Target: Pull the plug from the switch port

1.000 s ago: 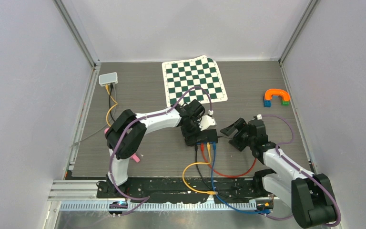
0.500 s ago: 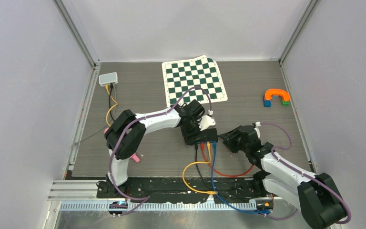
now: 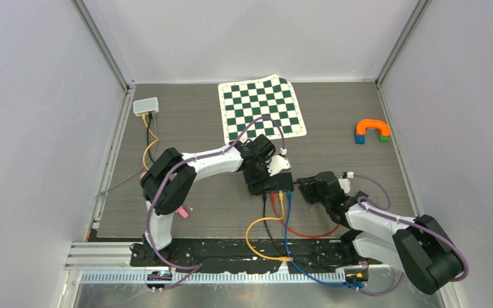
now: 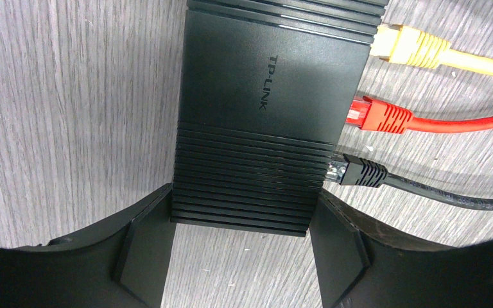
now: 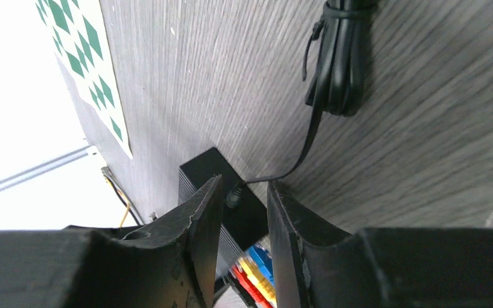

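Though set astride the plug [image 5: 234, 195], right fingers [image 5: 196, 224]: grip cannot be told.
Left fingers [image 4: 142, 253]: clamped on the switch [image 4: 263, 109] sides.
Plug: seated in the switch's side port.
Progress: switch braced; pull not yet done.

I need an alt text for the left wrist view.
Black TP-LINK switch on a grey table, its end clamped in the left gripper. A yellow plug, a red plug and a black plug sit in its right side.
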You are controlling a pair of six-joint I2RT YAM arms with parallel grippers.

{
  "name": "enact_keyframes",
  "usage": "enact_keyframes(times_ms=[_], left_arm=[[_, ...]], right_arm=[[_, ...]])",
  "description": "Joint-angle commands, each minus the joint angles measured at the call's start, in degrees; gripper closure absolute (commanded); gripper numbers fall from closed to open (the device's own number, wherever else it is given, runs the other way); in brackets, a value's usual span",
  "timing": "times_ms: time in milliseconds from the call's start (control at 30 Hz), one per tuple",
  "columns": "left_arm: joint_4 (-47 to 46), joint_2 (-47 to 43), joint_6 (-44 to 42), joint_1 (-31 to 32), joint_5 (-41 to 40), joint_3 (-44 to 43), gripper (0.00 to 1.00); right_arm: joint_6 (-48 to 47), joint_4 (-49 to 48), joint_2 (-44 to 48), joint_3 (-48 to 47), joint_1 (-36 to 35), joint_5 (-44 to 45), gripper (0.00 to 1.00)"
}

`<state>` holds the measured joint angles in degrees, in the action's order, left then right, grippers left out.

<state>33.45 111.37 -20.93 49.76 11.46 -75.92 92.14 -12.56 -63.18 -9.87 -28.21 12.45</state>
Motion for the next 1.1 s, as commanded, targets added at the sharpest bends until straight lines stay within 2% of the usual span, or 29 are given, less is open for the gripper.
enact_keyframes(times_ms=[0,267,567,933,1067], left_arm=[[1.8,-0.5,1.8,0.5,1.3,0.7,0.4],[2.0,-0.5,2.0,0.6,1.4,0.6,0.41],[2.1,-1.4,2.1,0.6,1.2,1.3,0.42],[1.6,-2.1,2.2,0.6,1.1,3.2,0.44],[1.1,-2.2,2.3,0.6,1.1,4.2,0.44]], right_arm=[[2.0,-2.1,-5.6,-0.9,-1.1,1.8,0.61],[6.1,-4.9,-10.8,-1.7,-4.8,2.2,0.7],[6.5,-4.5,-9.9,-0.2,-5.1,5.6,0.94],[1.2,-5.1,-7.7,0.0,-5.0,8.2,0.95],[-5.7,-4.0,-8.1,-2.6,-5.0,7.5,0.95]])
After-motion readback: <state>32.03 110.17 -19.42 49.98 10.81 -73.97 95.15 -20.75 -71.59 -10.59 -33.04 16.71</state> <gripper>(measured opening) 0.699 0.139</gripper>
